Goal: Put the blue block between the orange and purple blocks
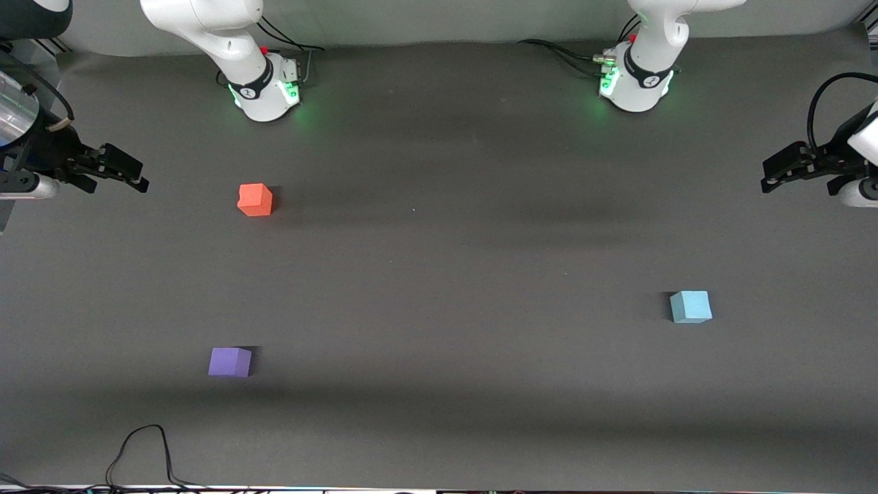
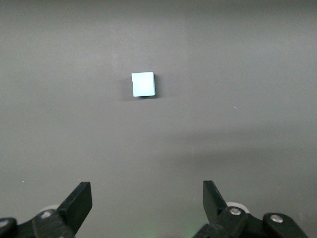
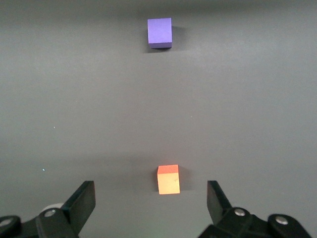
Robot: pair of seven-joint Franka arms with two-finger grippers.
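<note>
Sky-blue and matte, the small plain blue block [image 1: 691, 307] sits flat on the dark grey table [image 1: 439, 274] toward the left arm's end, nearer the front camera than the orange block and a little farther from it than the purple one. As a cube it has no long axis; its faces stand slightly turned against the table's edges. The bright orange-red matte cube [image 1: 255, 200] and the violet purple matte cube [image 1: 230, 361] both lie toward the right arm's end, well apart from each other, the purple one nearer the front camera, with bare table between them.

The left gripper [image 1: 778, 175] hangs in the air over the table's edge at the left arm's end, its jaws spread wide and holding nothing; in the left wrist view the blue block [image 2: 143, 84] lies well ahead of the fingers [image 2: 79, 201], roughly on the line between them. The right gripper [image 1: 127, 175] hangs over the table's edge at the right arm's end, jaws likewise released and empty.
</note>
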